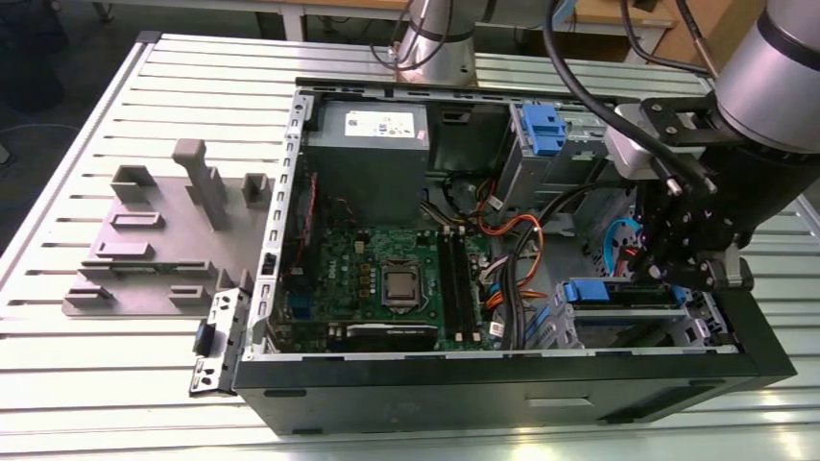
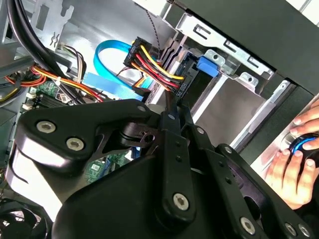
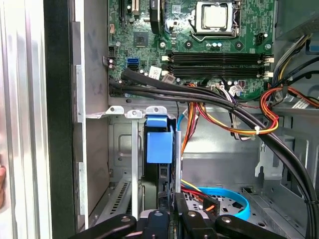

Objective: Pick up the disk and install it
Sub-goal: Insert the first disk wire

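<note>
The disk [image 1: 631,293] lies in the lower drive bay at the exterior view's right corner of the open computer case [image 1: 513,384], its blue end tab [image 1: 587,289] pointing toward the motherboard. In both wrist views the blue end tab [image 3: 159,142] [image 2: 209,64] shows at the bay's mouth. My gripper [image 1: 675,277] reaches down into the case at the disk's other end. Its fingers look shut together, with the gripper [image 2: 172,107] [image 3: 172,211] just below a black power plug [image 2: 157,64] with yellow and red wires.
A person's hand [image 2: 291,164] rests outside the case wall. Thick black cables [image 3: 209,102] and orange wire bundles cross above the bay. The motherboard [image 1: 397,279], the grey power supply box [image 1: 372,130] and a fixed blue bracket [image 1: 544,130] fill the case. A grey fixture [image 1: 160,240] sits on the table.
</note>
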Motion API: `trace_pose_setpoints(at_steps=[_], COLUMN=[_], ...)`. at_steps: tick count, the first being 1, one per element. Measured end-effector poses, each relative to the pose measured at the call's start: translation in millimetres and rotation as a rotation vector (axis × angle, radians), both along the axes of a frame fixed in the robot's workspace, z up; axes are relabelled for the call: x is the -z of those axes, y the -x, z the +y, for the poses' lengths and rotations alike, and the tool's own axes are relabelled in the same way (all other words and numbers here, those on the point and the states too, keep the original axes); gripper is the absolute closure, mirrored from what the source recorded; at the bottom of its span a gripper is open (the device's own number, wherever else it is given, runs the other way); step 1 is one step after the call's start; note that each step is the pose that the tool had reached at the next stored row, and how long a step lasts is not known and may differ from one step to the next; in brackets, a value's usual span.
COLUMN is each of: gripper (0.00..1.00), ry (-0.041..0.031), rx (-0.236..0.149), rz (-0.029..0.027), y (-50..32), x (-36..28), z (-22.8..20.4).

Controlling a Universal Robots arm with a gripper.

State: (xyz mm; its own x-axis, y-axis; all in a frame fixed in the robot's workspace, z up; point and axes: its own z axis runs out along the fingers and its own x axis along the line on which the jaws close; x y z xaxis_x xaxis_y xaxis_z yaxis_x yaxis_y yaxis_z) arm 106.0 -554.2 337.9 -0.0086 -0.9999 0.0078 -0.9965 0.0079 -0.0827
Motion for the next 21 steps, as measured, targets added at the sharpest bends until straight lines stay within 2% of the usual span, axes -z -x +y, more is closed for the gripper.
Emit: trace_pose_setpoints(at_steps=[9, 21], gripper=[0.84, 0.84], ry=[-0.0015, -0.0019], rx=[0.0, 0.001], rz=[-0.0011, -0.0011], y=[1.3, 1.3], x=[4.5, 5.2], z=[-0.3, -0.6])
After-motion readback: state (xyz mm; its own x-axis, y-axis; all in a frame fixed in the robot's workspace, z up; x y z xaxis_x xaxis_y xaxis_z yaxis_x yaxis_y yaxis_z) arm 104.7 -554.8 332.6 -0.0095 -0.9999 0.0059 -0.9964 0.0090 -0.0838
